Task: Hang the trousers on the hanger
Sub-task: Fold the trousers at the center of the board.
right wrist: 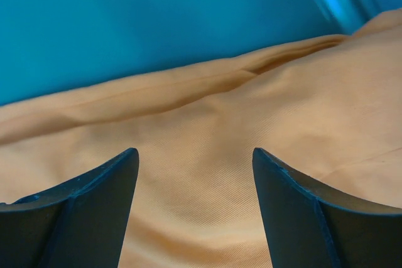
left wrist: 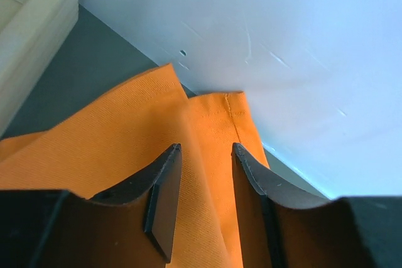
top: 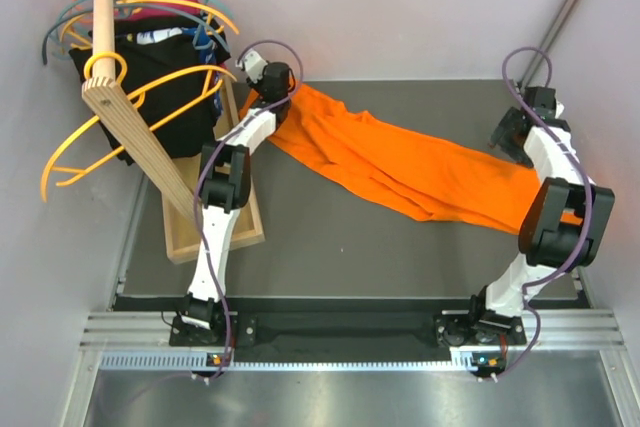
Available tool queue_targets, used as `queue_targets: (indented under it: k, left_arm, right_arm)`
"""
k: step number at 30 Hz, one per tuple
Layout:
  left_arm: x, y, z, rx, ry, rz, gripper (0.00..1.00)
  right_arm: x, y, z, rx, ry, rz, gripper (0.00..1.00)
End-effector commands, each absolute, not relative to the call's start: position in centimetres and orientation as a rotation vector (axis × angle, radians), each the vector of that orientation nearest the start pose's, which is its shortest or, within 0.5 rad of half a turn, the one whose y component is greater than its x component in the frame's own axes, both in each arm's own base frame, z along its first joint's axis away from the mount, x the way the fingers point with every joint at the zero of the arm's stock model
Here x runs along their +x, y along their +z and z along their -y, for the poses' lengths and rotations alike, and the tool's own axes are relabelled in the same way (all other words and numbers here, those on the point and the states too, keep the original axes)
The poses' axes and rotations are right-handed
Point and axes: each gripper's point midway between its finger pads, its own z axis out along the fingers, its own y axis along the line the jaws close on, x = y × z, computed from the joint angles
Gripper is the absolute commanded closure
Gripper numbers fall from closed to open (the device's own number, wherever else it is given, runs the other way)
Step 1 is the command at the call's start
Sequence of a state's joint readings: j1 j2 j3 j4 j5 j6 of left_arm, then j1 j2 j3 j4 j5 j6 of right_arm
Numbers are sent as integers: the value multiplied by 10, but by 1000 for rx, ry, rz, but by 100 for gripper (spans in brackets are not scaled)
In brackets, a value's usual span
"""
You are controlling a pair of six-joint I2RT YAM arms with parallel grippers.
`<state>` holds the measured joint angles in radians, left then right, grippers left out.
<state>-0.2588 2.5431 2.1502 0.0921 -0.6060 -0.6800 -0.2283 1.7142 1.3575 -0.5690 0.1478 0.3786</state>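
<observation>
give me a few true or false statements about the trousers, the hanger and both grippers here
1. The trousers lie spread across the table, not on any hanger. True.
2. The left gripper is clamped fully shut. False: its jaws stand apart, with orange cloth showing between them.
3. The amber-yellow hanger lies on the table beside the trousers. False: it hangs from the wooden rod at the far left, among other hangers.
4. The right gripper is open just above the trousers. True.
5. Both arms are at the same end of the trousers. False: the left gripper is at the end near the back wall, and the right is at the opposite end.
</observation>
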Motion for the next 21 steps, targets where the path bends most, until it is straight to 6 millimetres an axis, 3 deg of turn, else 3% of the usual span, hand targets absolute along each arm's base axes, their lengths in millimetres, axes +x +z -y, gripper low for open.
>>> queue_targets:
  k: [1,7,13,21]
  left_arm:
    - [713,147,108,-807,-211,-1534,57]
    - [710,138,116,-847,-260,-1550,59]
    - [707,141,117,-841,-264,-1556,60]
    - [702,141,118,-834,-265,-1583,60]
  right_arm:
    - [427,126,115,818,-172,-2329,26]
    - [430,108,124,888,-217,-2339,28]
    - [418,117,168,912,-429,-2301,34]
    - [400,92,213,1047,-612,-2285,29]
